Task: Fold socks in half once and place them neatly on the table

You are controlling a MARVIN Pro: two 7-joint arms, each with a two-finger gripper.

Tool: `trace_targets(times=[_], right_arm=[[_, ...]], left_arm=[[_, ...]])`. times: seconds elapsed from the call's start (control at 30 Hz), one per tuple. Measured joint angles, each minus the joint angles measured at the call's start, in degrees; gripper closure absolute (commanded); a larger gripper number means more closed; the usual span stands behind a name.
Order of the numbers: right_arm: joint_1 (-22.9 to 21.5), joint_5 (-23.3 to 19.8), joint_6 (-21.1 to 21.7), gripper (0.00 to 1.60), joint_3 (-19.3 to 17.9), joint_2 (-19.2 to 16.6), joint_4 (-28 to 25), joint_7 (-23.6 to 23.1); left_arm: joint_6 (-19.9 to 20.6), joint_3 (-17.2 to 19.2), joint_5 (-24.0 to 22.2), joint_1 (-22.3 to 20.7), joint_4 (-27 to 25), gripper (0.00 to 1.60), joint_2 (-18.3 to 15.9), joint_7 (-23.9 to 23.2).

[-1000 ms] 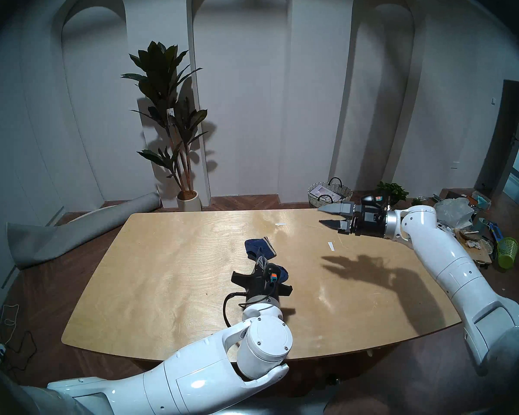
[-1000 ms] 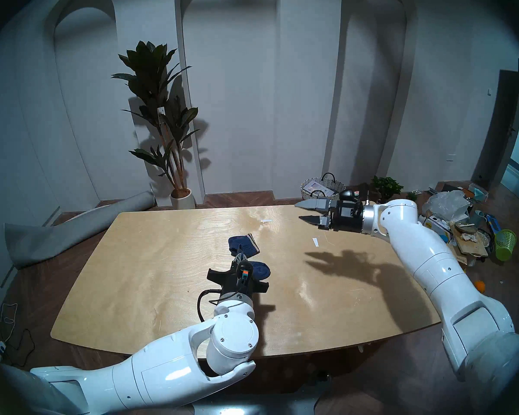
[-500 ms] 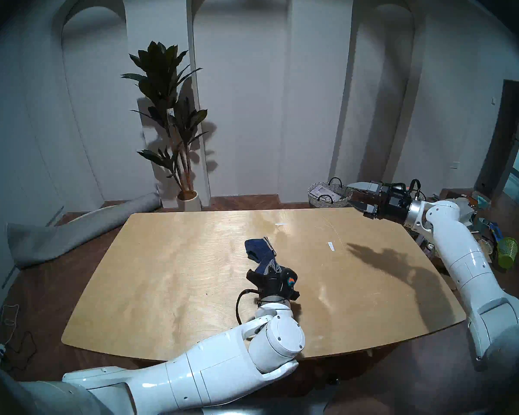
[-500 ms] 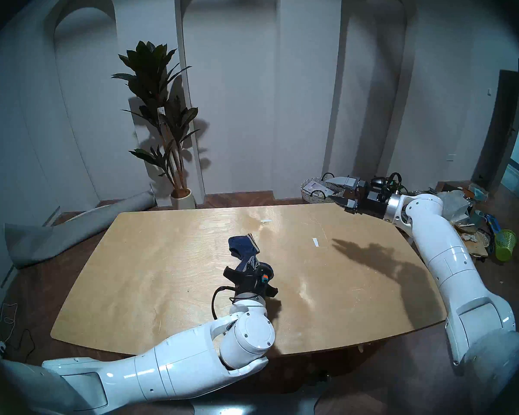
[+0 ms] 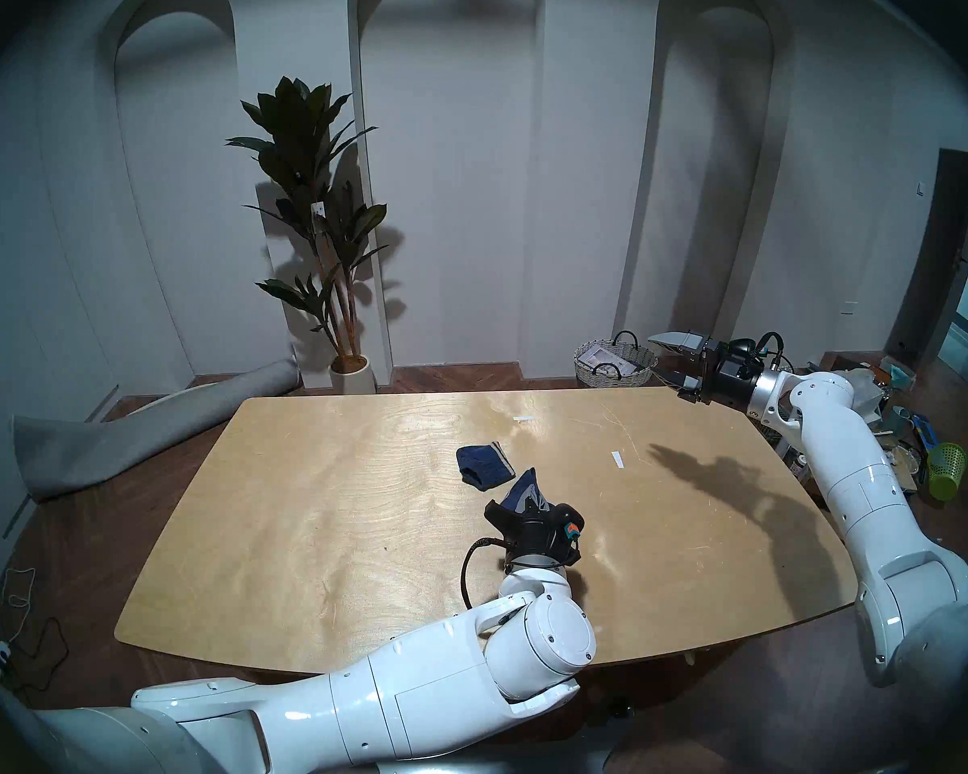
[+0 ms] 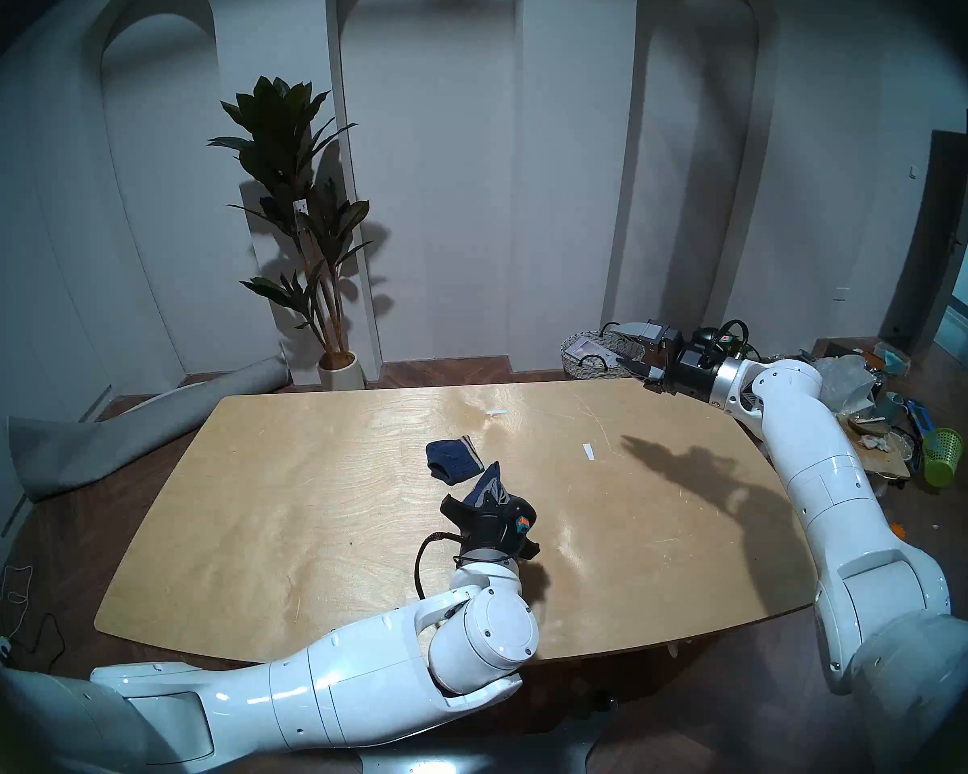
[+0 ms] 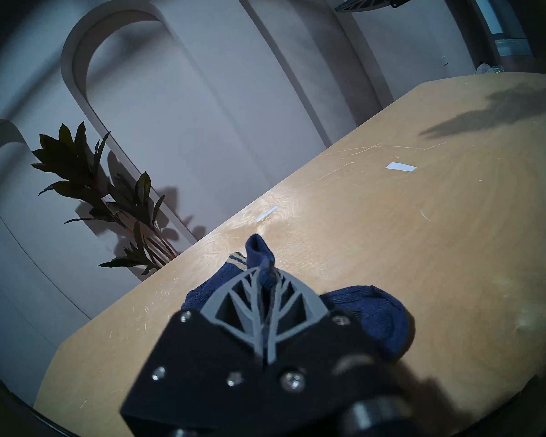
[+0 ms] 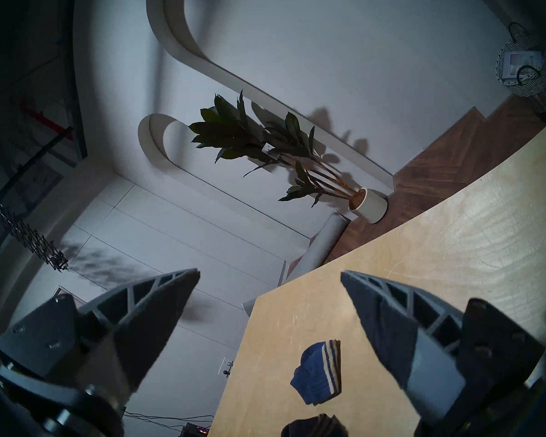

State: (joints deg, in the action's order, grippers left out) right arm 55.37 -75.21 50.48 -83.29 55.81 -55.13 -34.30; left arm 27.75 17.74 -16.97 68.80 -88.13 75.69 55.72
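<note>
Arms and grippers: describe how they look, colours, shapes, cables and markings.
Both arms are glossy white with rounded joint housings and silver wrist rings. The left gripper has a black body, grey lattice-ribbed pointed fingers, an orange-and-teal tag and a looping black cable. The right gripper matches: black body, grey triangular ribbed fingers, black cables.

Navy-blue sock [image 7: 368,313] pinched between grey lattice fingers [image 7: 234,296]; beyond the fingertips, second navy sock [image 5: 484,464] with thin beige stripes. Pale, grained plywood table [image 5: 314,521] beneath; white tape strip [image 7: 401,167] further out.
</note>
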Motion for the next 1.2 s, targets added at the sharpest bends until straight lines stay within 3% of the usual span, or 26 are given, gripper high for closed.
trace_targets(times=[0.03,0.07,0.17,0.23,0.27,0.33,0.37,0.4,0.43,0.47,0.5,0.97,1.2], right_arm=[[-0.1,0.0,-0.1,0.00,0.0,0.1,0.1,0.1],[-0.2,0.0,-0.1,0.00,0.0,0.1,0.2,0.1],[-0.6,0.1,-0.4,0.00,0.0,0.4,0.8,0.2],[-0.8,0.1,-0.6,0.00,0.1,0.5,1.2,0.1],[-1.0,0.2,-0.8,0.00,0.1,0.6,1.5,-0.1],[-1.2,0.3,-0.9,0.00,0.1,0.6,1.8,-0.2],[-1.4,0.3,-1.1,0.00,0.2,0.7,2.1,-0.3],[-1.5,0.4,-1.2,0.00,0.2,0.7,2.4,-0.5],[-1.6,0.5,-1.3,0.00,0.3,0.7,2.6,-0.5],[-1.7,0.5,-1.4,0.00,0.3,0.7,2.8,-0.6],[-1.9,0.7,-1.6,0.00,0.4,0.8,3.2,-0.8],[-4.0,4.0,-3.5,0.00,1.4,0.6,8.3,-2.9],[-5.0,4.7,-4.4,0.00,1.0,0.7,9.4,-3.0]], left_arm=[[0.1,-0.1,0.0,0.0,0.0,1.11,0.0,-0.1],[0.1,-0.2,0.0,0.0,0.0,1.22,0.0,-0.2],[0.4,-0.6,-0.2,0.0,-0.2,1.22,0.1,-1.0],[0.4,-0.7,-0.4,0.0,-0.4,1.20,0.1,-1.6],[0.4,-0.8,-0.5,0.0,-0.6,1.05,0.1,-2.1],[0.4,-0.8,-0.7,0.0,-0.7,1.04,0.1,-2.5],[0.4,-0.9,-1.0,0.0,-0.9,0.80,0.1,-3.1],[0.4,-0.9,-1.3,0.0,-1.1,0.43,0.1,-3.6],[0.4,-1.0,-1.5,0.0,-1.1,0.43,0.1,-3.8],[0.4,-1.0,-1.6,0.0,-1.2,0.04,0.1,-4.1],[0.4,-1.0,-2.0,0.0,-1.3,0.01,0.1,-4.5],[-0.4,-0.4,-3.8,0.2,-3.2,0.00,0.1,-5.3],[-4.9,4.2,-3.8,0.2,-8.8,0.00,-0.6,-1.9]])
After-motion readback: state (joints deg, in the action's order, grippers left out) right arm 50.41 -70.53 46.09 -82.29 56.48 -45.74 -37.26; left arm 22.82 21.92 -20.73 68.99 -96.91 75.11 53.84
